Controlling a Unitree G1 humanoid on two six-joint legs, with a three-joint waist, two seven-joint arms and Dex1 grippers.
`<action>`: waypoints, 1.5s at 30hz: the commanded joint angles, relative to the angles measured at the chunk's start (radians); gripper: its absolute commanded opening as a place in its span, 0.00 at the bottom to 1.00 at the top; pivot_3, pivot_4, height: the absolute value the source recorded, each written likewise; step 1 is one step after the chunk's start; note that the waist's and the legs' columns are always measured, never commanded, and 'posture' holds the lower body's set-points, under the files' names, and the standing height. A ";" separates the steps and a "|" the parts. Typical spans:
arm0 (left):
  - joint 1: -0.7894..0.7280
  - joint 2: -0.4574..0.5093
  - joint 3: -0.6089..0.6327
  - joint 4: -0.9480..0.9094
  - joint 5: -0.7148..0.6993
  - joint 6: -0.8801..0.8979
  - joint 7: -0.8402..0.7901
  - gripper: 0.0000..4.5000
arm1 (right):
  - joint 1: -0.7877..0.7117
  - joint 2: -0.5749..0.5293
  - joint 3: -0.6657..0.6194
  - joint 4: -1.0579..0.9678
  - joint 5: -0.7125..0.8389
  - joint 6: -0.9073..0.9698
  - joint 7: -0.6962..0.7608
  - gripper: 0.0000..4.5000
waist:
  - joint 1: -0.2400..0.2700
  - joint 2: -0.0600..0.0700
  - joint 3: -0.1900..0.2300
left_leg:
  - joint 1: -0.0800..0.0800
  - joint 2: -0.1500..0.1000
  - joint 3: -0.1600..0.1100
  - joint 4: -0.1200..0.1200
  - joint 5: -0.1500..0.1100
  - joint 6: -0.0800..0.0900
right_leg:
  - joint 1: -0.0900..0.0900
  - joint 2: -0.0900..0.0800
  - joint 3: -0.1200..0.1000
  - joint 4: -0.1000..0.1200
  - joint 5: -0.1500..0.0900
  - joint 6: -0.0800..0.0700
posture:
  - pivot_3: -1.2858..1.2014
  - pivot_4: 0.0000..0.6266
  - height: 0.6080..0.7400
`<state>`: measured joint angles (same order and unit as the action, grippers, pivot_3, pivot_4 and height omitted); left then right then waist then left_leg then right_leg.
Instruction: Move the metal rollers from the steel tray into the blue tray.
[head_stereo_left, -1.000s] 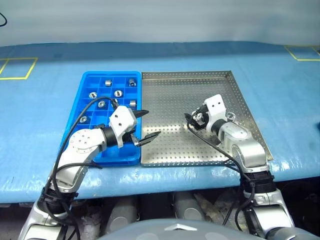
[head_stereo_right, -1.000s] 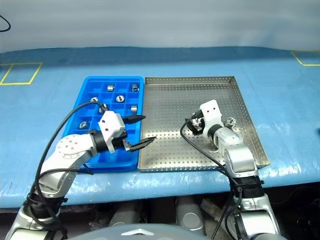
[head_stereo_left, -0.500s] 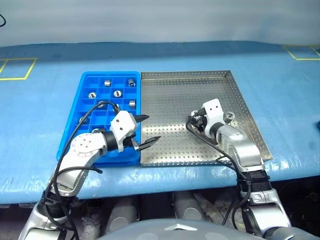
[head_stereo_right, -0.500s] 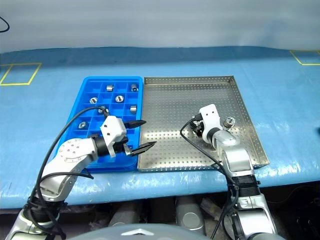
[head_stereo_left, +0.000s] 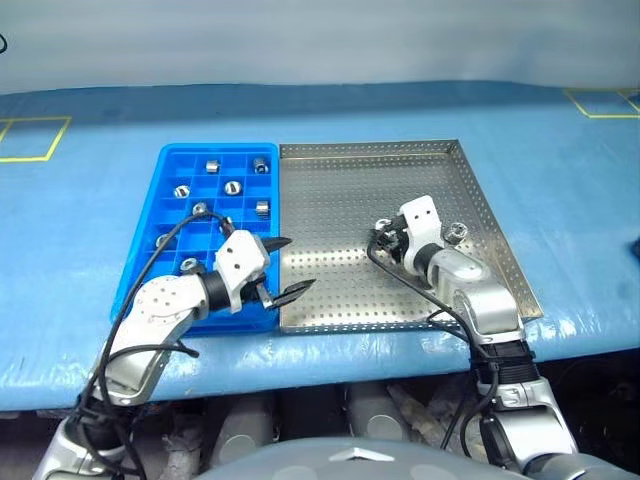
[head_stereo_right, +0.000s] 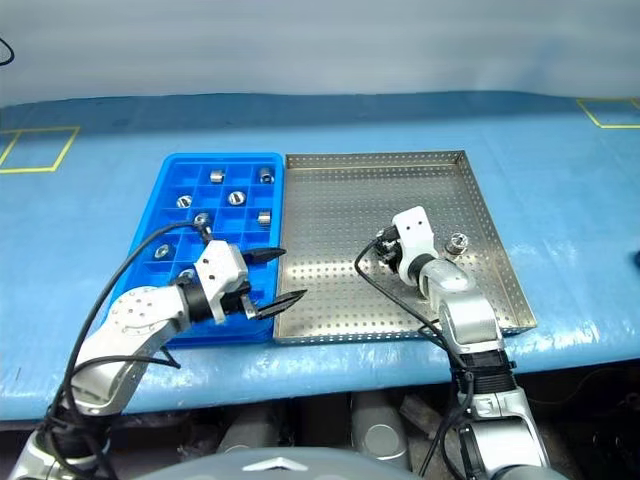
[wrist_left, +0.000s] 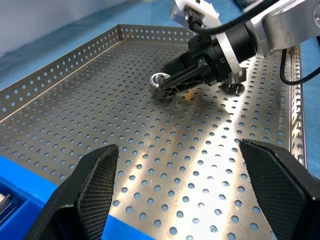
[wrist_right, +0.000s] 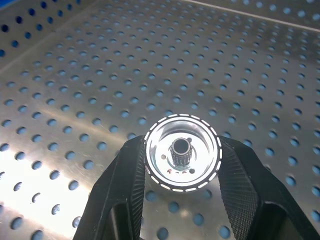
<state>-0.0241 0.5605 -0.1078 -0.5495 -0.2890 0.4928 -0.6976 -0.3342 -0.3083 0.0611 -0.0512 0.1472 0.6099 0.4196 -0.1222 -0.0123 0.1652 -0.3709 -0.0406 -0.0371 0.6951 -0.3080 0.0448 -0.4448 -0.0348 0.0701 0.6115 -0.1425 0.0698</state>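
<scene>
The steel tray (head_stereo_left: 350, 190) lies on the right, and the blue tray (head_stereo_left: 150, 262) touches its left side. Several metal rollers (head_stereo_left: 232, 186) sit in the blue tray's cells. My right gripper (head_stereo_left: 381, 234) is low over the steel tray's middle, shut on one shiny roller (wrist_right: 182, 152) clamped between both pads. That held roller (wrist_left: 159, 82) hangs just above the perforated floor. A further roller (head_stereo_left: 457, 232) stands on the steel tray just right of my right wrist. My left gripper (head_stereo_left: 293, 265) is open and holds nothing, hovering where the two trays meet near their front edges.
Both trays rest on a blue-covered table (head_stereo_left: 560, 180) whose front edge runs just below them. Yellow tape squares mark the far left (head_stereo_left: 25, 138) and far right (head_stereo_left: 600, 103). Black cables loop off both wrists.
My right gripper has shut on a roller and shifted slightly left over the steel tray. My left gripper, still open, has drawn back a little toward the trays' front edge.
</scene>
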 joint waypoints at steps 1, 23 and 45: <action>0.072 0.014 0.116 -0.103 -0.014 0.014 0.058 0.94 | -0.055 0.015 0.040 -0.082 0.034 -0.037 0.065 0.39 | 0.001 0.000 0.000 | 0.000 0.000 0.000 0.000 0.000 0.000 | 0.000 0.000 0.000 0.000 0.000 0.000 | 0.49 0.24 1.00; 0.384 -0.060 0.333 -0.300 0.015 0.065 0.283 0.94 | -0.380 0.278 0.257 0.376 0.007 -0.307 0.312 0.39 | 0.115 0.000 0.000 | 0.001 -0.001 -0.013 -0.010 0.008 -0.014 | 0.000 0.000 -0.013 0.000 -0.005 -0.009 | 0.57 0.24 1.00; 0.336 -0.042 0.293 -0.284 0.017 0.077 0.288 0.94 | -0.466 0.357 0.210 0.589 -0.029 -0.402 0.306 0.62 | 0.112 0.000 0.000 | 0.001 0.000 -0.024 -0.014 0.013 -0.022 | 0.001 0.001 -0.022 0.002 -0.008 -0.015 | 0.57 0.24 1.00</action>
<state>0.3183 0.5123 0.1855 -0.8003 -0.2778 0.5768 -0.4136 -0.7723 0.0350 0.2948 0.5503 0.1190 0.2481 0.7328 -0.0101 -0.0119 0.1655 -0.3701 -0.0410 -0.0613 0.6809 -0.2952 0.0224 -0.4443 -0.0337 0.0482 0.6136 -0.1502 0.0547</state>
